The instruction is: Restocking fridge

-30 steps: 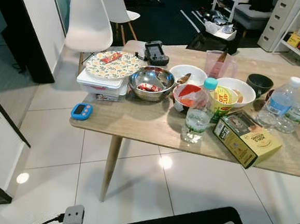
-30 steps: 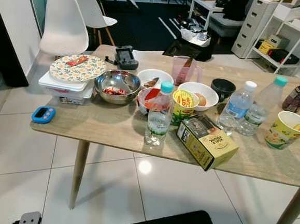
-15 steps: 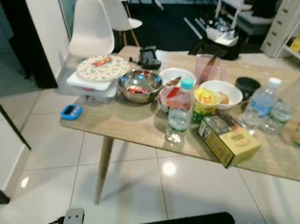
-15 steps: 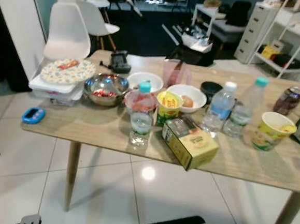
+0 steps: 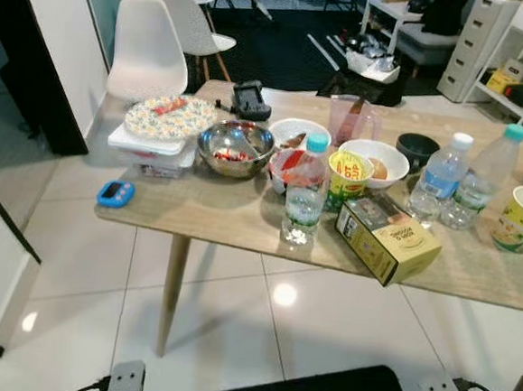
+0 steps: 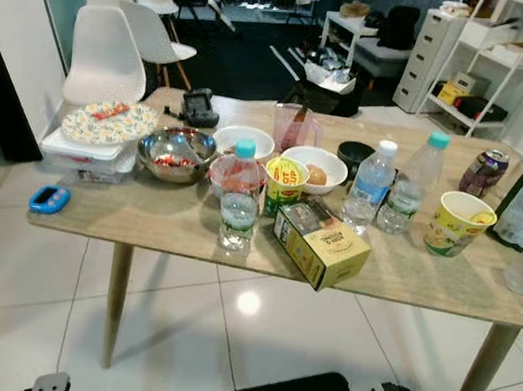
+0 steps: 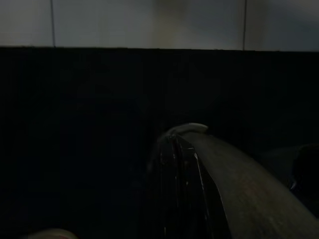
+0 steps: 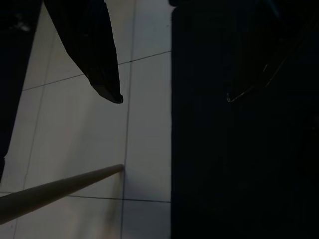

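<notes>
A wooden table (image 6: 164, 224) stands before me, crowded with food and drink. Near its front edge are a water bottle with a teal cap (image 6: 239, 198) and a yellow box (image 6: 321, 244) lying flat. Behind them stand a yellow cup (image 6: 283, 185), two more water bottles (image 6: 371, 188) (image 6: 407, 184), a printed paper cup (image 6: 454, 224) and a dark can (image 6: 483, 172). My left gripper (image 7: 184, 164) hangs in deep shade. My right gripper (image 8: 173, 98) hangs open over the floor tiles, holding nothing.
A steel bowl (image 6: 176, 153), white bowls (image 6: 316, 166), a pink jug (image 6: 294, 126), a patterned plate on a plastic tub (image 6: 109, 122) and a blue timer (image 6: 49, 199) share the table. White chairs (image 6: 105, 52) stand behind its left end. Shelves (image 6: 490, 50) line the back right.
The camera has swung to the right and pulled back a little, so more of the table's right end shows. Nothing on the table has moved.
</notes>
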Controlling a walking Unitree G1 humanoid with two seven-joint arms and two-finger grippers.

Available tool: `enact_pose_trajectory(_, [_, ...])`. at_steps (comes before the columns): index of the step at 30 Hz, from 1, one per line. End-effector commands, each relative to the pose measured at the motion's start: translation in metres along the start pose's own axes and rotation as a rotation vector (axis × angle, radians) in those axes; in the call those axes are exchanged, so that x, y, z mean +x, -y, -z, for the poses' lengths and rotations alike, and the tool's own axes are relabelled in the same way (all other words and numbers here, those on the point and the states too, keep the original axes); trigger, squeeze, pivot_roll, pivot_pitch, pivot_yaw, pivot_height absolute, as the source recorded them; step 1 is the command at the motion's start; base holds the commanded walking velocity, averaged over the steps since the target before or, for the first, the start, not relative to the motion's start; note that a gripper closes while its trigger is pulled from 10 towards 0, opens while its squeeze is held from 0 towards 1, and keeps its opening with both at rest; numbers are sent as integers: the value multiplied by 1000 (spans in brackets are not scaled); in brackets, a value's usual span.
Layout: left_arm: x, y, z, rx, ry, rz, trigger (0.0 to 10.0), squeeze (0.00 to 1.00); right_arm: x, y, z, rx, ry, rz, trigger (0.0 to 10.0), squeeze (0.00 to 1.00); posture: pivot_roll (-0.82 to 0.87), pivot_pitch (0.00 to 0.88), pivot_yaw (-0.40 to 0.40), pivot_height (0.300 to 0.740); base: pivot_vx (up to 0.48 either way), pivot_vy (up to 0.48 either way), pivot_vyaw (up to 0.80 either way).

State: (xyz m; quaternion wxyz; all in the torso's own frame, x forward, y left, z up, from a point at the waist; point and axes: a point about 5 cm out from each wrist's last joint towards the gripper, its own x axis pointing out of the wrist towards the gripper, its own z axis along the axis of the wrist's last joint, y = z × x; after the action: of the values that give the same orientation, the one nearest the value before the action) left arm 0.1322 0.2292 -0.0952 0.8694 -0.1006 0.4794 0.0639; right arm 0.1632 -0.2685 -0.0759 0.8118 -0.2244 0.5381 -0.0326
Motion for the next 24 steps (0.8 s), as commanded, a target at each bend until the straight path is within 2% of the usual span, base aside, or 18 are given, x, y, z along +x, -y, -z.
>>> enact_pose_trajectory(1, [0,2,1,-5,-11,1,10000,0,0,-2,3,-6,-6,-5,10000,0,-13,0,-25,740,0,0,0])
enact_pose_trajectory(5, [0,2,1,-4,-12,3,10000,0,0,-6,8,4,-19,-13,10000,0,-11,0,-21,740,0,0,0])
enact_pose_trajectory(6, [0,2,1,-4,-11,3,10000,0,-1,-4,9,22,-21,-1,10000,0,-12,0,-20,740,0,0,0])
enact_pose_trajectory(7, [0,1,2,-9,-10,5,10000,0,-1,5,10,92,-12,40,10000,75,-10,0,-19,740,0,0,0])
enact_pose_trajectory(8, [0,1,2,-11,-9,5,10000,0,-1,8,10,113,-6,52,10000,75,-10,0,-19,740,0,0,0])
enact_pose_trajectory(9, [0,1,2,-12,-8,6,10000,0,-1,12,10,126,-9,69,10000,831,-11,0,-19,740,0,0,0])
enact_pose_trajectory(10, [0,1,2,-13,-8,6,10000,0,-1,16,11,146,-10,88,10000,1000,-11,0,-19,740,0,0,0])
enact_pose_trajectory(11, [0,1,1,-16,-7,6,10000,0,-1,24,11,186,-8,125,10000,1000,-11,0,-19,740,0,0,0])
enact_pose_trajectory(12, [0,1,1,-16,-7,6,10000,0,-1,24,11,186,-8,125,10000,1000,-11,0,-19,740,0,0,0])
enact_pose_trajectory(14, [0,1,2,-17,-7,6,10000,0,-4,52,11,297,-2,256,10000,1000,-10,0,-19,740,0,0,0])
enact_pose_trajectory(15, [0,1,2,-17,-7,6,10000,0,-4,52,11,297,-2,256,10000,1000,-10,0,-19,740,0,0,0])
enact_pose_trajectory(17, [0,1,1,-17,-6,6,10000,0,-8,72,13,363,-3,350,10000,1000,-10,0,-18,740,0,0,0])
enact_pose_trajectory(18, [0,1,1,-17,-6,6,10000,0,-8,72,13,363,-3,350,10000,1000,-10,0,-18,740,0,0,0])
enact_pose_trajectory(20, [0,0,1,-19,-5,5,10000,0,-14,97,18,437,-22,463,10000,1000,-8,0,-19,740,0,0,0])
enact_pose_trajectory(24, [0,0,2,-21,-4,3,10000,0,-25,130,31,586,-75,630,10000,1000,-6,0,-21,740,0,0,0])
